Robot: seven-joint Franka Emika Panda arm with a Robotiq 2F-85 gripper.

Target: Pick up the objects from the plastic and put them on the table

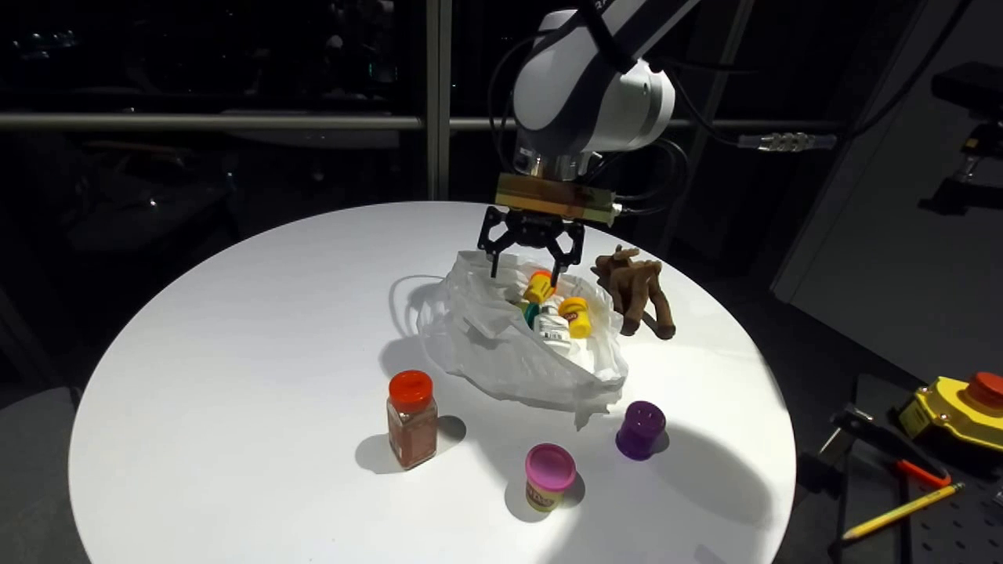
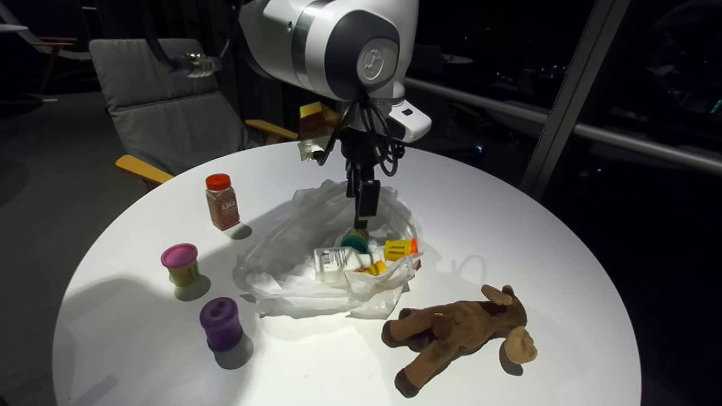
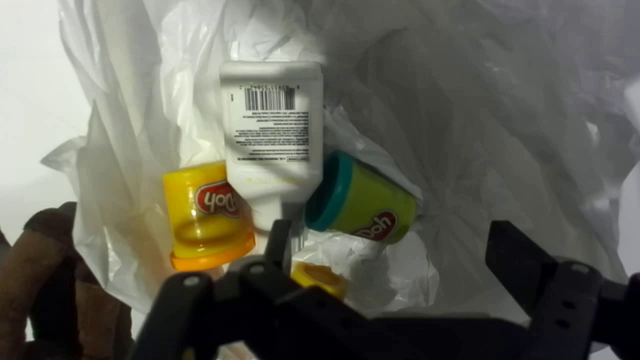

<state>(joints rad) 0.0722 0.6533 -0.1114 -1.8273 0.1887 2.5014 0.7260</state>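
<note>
Over the wrinkled white plastic on the white table, my gripper points down with its fingers wide apart and holds nothing. Inside the plastic lie a white bottle with a barcode, a yellow pot with orange lid and a green pot with teal lid. Another yellow pot is mostly behind my left finger in the wrist view. The green pot appears ahead of the gap between my fingertips. Out on the table stand a red-capped jar, a pink-lidded pot and a purple pot.
A brown plush animal lies on the table beside the plastic. Raised plastic folds surround the pots and bottle. Past the table edge are a grey chair, and a side surface with a yellow pencil and a red-topped yellow box.
</note>
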